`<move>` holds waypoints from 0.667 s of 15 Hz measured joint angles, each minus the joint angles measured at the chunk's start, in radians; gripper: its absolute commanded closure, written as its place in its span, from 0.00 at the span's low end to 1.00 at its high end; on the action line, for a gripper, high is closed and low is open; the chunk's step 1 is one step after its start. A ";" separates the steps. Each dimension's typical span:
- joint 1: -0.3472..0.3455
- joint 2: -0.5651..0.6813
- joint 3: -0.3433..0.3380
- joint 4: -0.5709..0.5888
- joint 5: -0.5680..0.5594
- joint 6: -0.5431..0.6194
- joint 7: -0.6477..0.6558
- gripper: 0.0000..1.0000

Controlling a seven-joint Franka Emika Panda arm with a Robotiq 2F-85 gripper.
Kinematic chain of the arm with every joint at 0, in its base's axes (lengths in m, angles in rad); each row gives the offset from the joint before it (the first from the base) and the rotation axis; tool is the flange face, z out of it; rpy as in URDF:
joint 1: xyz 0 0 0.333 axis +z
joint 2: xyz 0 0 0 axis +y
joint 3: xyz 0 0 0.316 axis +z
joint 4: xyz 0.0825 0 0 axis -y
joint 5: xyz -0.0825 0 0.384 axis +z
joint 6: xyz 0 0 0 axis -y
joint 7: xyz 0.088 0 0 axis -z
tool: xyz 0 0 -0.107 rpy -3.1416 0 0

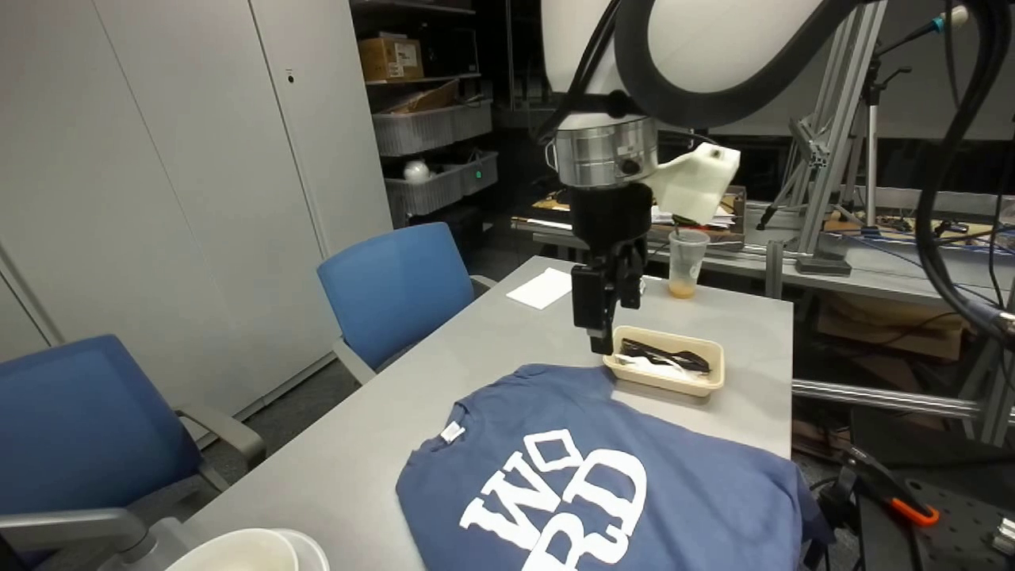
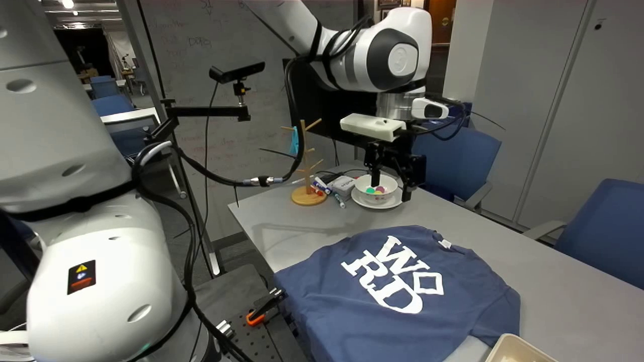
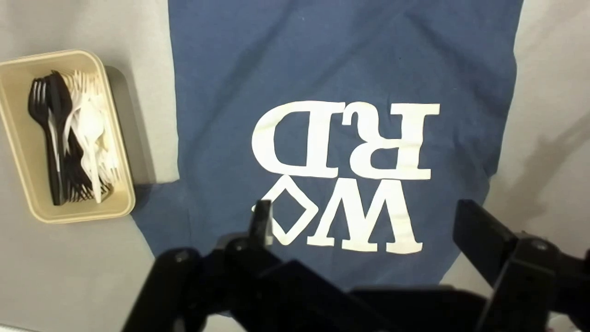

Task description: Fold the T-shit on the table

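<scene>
A blue T-shirt lies spread on the grey table, showing in an exterior view [image 1: 698, 468], in an exterior view [image 2: 327, 301] and in the wrist view [image 3: 345, 55]. It has large white letters and a diamond on it, and a white tag at the collar. Its lower part reaches the table edge near the robot base and hangs over it. My gripper [image 3: 364, 207] is open and empty, high above the shirt with its fingers wide apart. It also shows in both exterior views [image 1: 615, 323] [image 2: 391, 188], pointing down. The gripper hides part of the collar side in the wrist view.
A beige tray [image 3: 80, 218] of plastic cutlery stands close by one sleeve. A white bowl [image 2: 375, 193] on a plate, a wooden stand [image 2: 308, 196] and markers are at one table end. A plastic cup [image 1: 687, 262] and white paper [image 1: 541, 288] are at the opposite end. Blue chairs [image 1: 396, 293] line one side.
</scene>
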 measured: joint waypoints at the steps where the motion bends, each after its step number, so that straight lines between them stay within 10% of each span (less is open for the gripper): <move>1: 0.000 -0.002 0.000 0.000 0.000 0.000 0.000 0.00; 10: 0.000 0.177 -0.008 0.000 0.000 0.228 -0.003 0.00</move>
